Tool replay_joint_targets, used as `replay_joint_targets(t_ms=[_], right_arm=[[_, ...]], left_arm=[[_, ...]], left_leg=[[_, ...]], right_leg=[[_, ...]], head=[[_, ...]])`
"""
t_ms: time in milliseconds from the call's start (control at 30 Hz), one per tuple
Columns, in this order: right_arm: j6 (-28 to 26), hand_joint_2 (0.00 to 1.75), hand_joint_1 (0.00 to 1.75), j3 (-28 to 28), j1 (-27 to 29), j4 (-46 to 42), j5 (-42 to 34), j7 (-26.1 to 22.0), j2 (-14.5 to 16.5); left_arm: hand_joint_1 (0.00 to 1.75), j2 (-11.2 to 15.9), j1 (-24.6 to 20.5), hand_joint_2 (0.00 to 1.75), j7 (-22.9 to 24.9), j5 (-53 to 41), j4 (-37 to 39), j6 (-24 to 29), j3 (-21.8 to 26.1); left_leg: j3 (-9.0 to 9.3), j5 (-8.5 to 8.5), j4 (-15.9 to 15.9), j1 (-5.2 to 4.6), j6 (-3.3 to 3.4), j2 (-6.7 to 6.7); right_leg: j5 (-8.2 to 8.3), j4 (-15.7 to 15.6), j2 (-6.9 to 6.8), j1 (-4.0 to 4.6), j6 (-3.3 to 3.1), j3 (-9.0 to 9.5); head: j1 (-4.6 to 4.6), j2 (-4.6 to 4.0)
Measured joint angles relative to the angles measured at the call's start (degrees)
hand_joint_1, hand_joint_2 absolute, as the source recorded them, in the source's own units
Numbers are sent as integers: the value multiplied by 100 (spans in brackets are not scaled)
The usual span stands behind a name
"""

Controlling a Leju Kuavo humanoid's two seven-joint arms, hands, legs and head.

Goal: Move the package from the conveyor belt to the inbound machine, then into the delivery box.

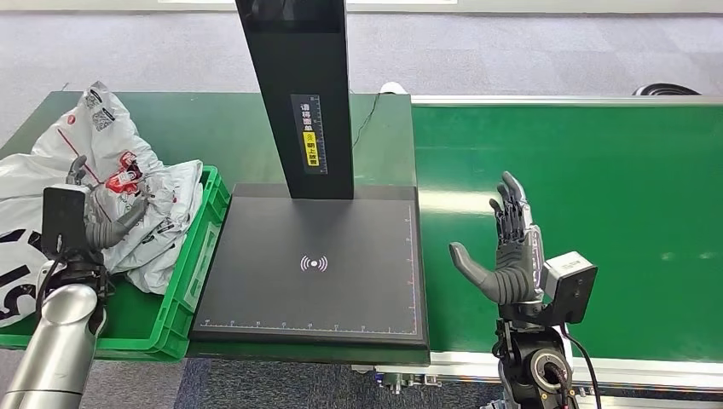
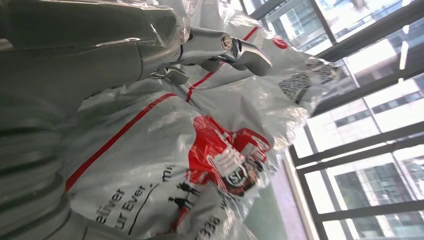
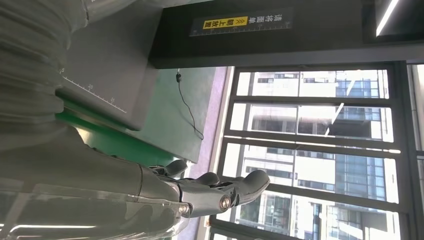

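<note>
White plastic mail packages (image 1: 128,183) with red and black print lie piled in the green delivery box (image 1: 194,277) at the left. My left hand (image 1: 95,217) hangs over that pile with its fingers spread, holding nothing. In the left wrist view its fingers (image 2: 220,47) stretch out right beside a crinkled package (image 2: 215,155). My right hand (image 1: 511,251) stands upright and open above the green conveyor belt (image 1: 588,196), near the belt's front edge, with nothing in it. The right wrist view has the same hand (image 3: 210,192) with fingers extended.
The inbound machine's black scan plate (image 1: 314,290) lies between box and belt, bare, with its black column (image 1: 298,94) rising at the back. The plate's edge (image 3: 105,75) and the labelled column (image 3: 240,22) appear in the right wrist view. A thin cable (image 1: 367,115) trails behind.
</note>
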Motion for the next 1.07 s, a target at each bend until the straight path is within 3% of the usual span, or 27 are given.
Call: replay_joint_targets(t_ms=[433,567,667,800,833,967,1067], right_arm=[[-15,175,0,-1,62,-61,16,0,16],[-26,175,0,-10,114,-108,65,0,26],[-15,175,0,-33,147,-133,98,1,49],[62,0,0,-53,170,-140,128,34,73],[97,0,0,-55,183,-140,131,43,73],[200,175,0,-71,235,-140,145,48,70],[255,175,0,-83,257,-143,136,92,71]], left_arm=[[0,-116,216,175,-113,238,-794,-30,2],[0,-203,250,175,-450,627,-1169,102,95],[0,-414,382,175,-964,1082,-1661,255,201],[0,-905,875,175,-1573,2111,-2612,137,195],[0,-1020,1038,175,-1680,2362,-2842,49,159],[0,-1414,1609,175,-1955,2992,-3539,-295,16],[0,-1609,1849,175,-2014,3215,-3818,-518,-43]], left_leg=[[0,0,0,0,0,0],[-2,0,0,0,0,1],[-3,-1,0,-1,0,1],[-5,-6,1,-4,3,2],[-5,-7,1,-4,3,2],[-8,-9,1,-4,4,0],[-8,-9,0,-3,4,0]], right_leg=[[0,0,-1,0,0,0],[0,0,0,0,0,-1],[0,0,0,-1,0,-2],[-2,-2,0,-5,2,-5],[-2,-3,0,-6,2,-5],[-3,-3,0,-6,3,-9],[-3,-4,0,-6,3,-8]], head=[[-1,0],[-1,0],[-1,0],[-1,0],[-1,0],[-1,0],[-2,0]])
